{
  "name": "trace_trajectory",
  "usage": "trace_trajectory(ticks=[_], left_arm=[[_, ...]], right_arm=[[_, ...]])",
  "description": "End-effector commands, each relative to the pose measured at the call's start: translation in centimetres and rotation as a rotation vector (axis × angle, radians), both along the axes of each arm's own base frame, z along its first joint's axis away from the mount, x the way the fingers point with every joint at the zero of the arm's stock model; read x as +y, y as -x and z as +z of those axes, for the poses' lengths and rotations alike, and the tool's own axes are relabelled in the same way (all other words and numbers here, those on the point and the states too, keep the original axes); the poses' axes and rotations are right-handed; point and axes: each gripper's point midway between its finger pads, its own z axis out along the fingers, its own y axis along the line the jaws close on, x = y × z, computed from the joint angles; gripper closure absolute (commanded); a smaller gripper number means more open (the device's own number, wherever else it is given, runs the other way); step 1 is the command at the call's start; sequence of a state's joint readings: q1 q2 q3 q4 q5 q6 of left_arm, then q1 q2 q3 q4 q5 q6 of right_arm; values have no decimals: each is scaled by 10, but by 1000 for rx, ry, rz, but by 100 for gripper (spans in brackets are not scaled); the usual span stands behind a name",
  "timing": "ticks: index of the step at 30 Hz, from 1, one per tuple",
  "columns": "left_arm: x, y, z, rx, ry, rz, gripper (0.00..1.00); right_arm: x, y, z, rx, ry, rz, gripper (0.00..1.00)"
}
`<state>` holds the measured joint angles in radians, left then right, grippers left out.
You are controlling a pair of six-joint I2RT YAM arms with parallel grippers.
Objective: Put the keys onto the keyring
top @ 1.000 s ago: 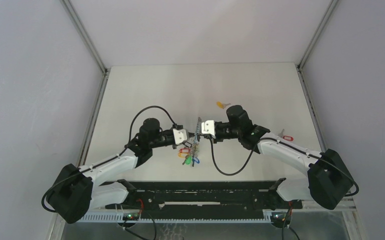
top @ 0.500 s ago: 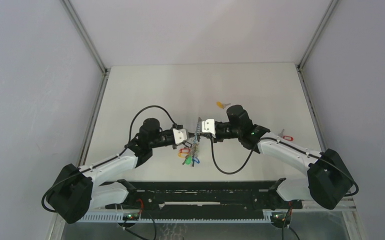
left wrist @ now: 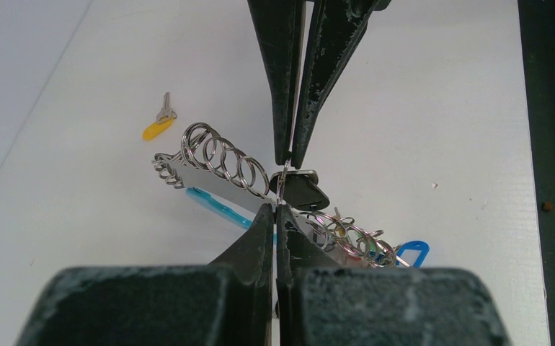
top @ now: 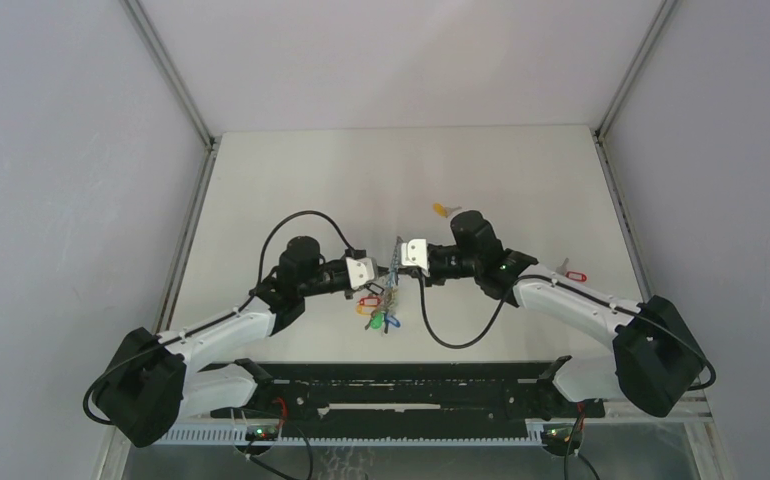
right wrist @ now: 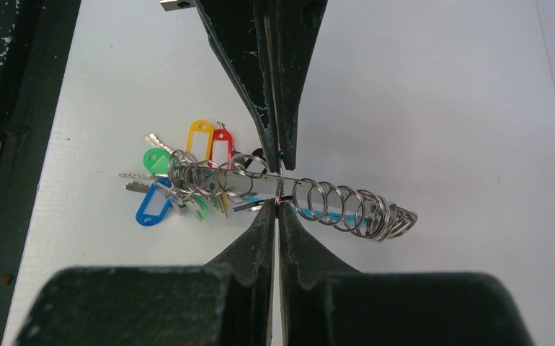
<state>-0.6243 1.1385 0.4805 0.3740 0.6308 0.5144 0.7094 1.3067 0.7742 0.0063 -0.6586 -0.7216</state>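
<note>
The keyring hangs between my two grippers: a coil of metal rings over a light-blue band, with a cluster of coloured tags. My left gripper and right gripper are both shut, tip to tip, on one thin ring in the keyring's middle. A black tag hangs at that ring. My left gripper's tips face the right fingers. My right gripper's tips face the left fingers. A yellow-tagged key and a red-tagged key lie loose on the table.
The white table is walled by grey panels on the left, right and back. A black rail runs along the near edge. The yellow key also shows in the left wrist view. The right arm's cable loops over the table.
The right arm has edged slightly to the left. Both grippers still hold the same ring, and the keyring has not visibly moved.
</note>
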Motion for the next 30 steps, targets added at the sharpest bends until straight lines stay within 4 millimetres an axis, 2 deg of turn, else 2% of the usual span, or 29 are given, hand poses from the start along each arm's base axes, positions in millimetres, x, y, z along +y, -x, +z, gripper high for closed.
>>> trace_trajectory(ticks=[1,13,30], left_arm=[[-8,-4,27,-66,56,-15,100],[-8,-7,28,-46,52,9,100],[0,-29,35,71,95,151,100]], right_arm=[[18,0,29,-42,-71,43,100],[22,5,27,-63,-50,63,100],[14,3,13,-121,52,13,100]])
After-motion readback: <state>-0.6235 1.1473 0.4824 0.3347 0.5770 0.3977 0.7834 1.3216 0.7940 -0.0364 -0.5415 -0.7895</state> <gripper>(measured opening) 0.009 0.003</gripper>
